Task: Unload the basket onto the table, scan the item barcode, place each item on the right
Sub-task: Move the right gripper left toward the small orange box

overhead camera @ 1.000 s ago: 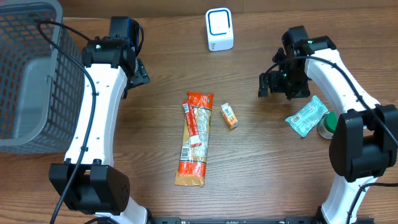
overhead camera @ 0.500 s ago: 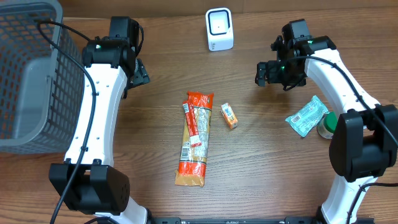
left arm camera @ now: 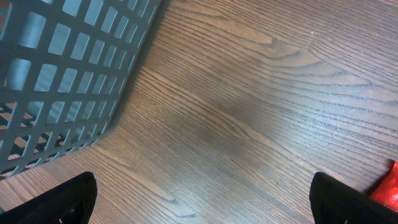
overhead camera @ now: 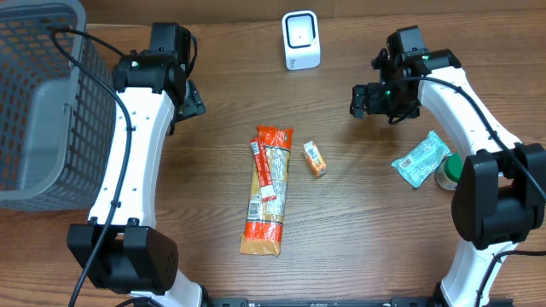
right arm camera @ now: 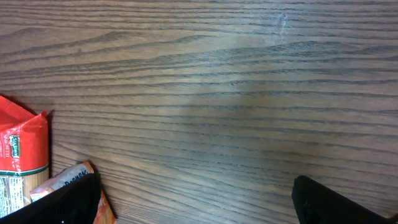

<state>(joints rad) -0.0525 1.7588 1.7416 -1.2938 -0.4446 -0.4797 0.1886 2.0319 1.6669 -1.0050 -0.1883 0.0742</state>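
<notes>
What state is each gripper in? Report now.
Left gripper: open, holding nothing.
Right gripper: open, holding nothing.

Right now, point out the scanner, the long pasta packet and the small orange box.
scanner (overhead camera: 301,36), overhead view, on its front window.
long pasta packet (overhead camera: 266,192), overhead view, on the middle of its label.
small orange box (overhead camera: 315,159), overhead view, on its top face.

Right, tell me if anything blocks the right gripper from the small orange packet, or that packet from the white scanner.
Nothing visible does. Only bare table lies between the open right gripper and the small orange packet, and between it and the white scanner. The long pasta bag lies off to the side.
</notes>
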